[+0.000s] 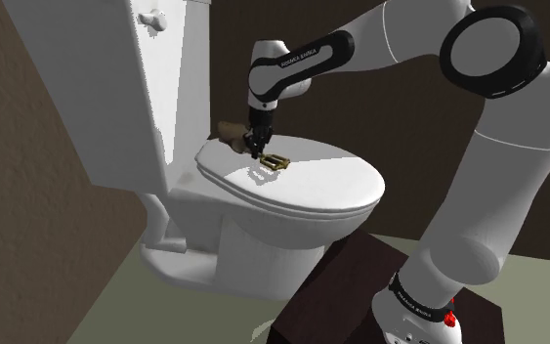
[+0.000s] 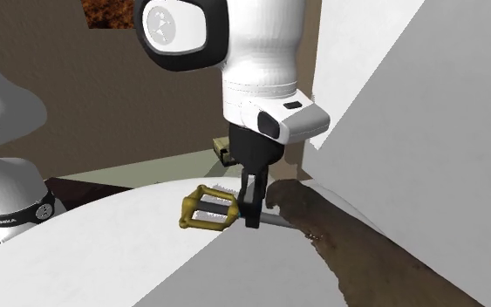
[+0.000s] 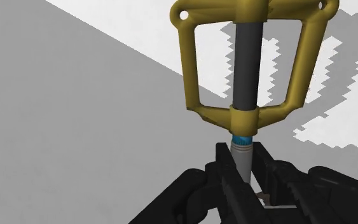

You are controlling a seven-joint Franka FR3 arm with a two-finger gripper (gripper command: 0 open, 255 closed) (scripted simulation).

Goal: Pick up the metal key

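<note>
Shoulder view: arm (image 1: 380, 44) bent over toilet lid (image 1: 336, 181), hand (image 1: 259, 153) pointing down, clamped on shaft of key (image 1: 276, 163).

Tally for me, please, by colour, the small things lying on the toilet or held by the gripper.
Gold-handled: 1, the key, clasped by its pale shaft in the gripper
Brown: 1, the lumpy brown object at the back of the lid
Total: 2
</note>
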